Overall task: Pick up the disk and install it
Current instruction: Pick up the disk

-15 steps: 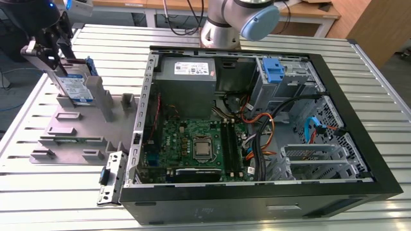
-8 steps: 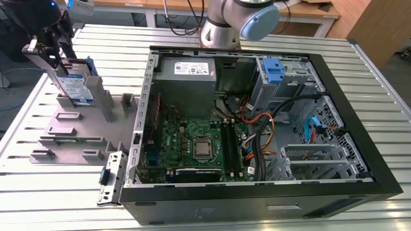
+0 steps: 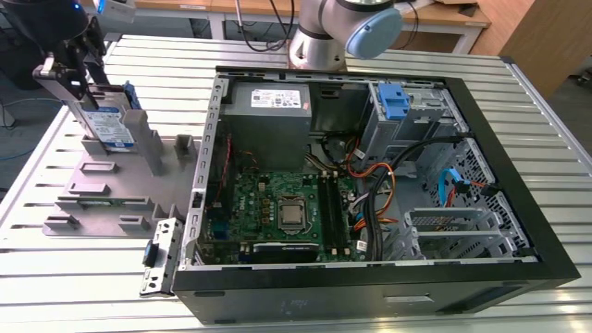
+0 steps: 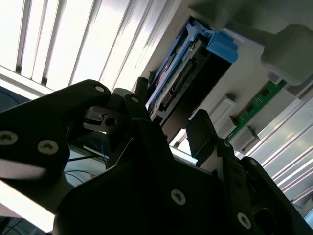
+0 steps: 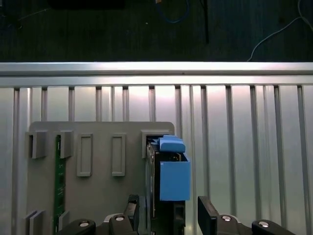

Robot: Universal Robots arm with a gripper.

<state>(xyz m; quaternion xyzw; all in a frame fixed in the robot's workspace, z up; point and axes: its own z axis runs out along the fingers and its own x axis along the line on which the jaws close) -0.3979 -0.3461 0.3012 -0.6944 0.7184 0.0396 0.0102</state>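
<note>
The disk (image 3: 105, 122), a flat metal drive with a white-and-blue label and blue rails, stands upright on edge in a slot of the grey fixture plate (image 3: 102, 184) at the exterior view's left. My gripper (image 3: 77, 80) is at its upper end. In the first wrist view the disk (image 5: 169, 178) sits between the two dark fingers (image 5: 207, 214), and the gripper (image 5: 169, 214) is open with small gaps on both sides. The second wrist view shows the gripper (image 4: 171, 115) straddling the disk's connector edge (image 4: 188, 76).
An open computer case (image 3: 518, 173) lies at the exterior view's right, with a grey power supply (image 3: 268, 104), motherboard (image 3: 277, 208), cables and a blue bracket (image 3: 393, 103) in its drive bay. A green memory stick (image 5: 59, 181) sits in the fixture. The arm's base (image 3: 319, 38) stands behind the case.
</note>
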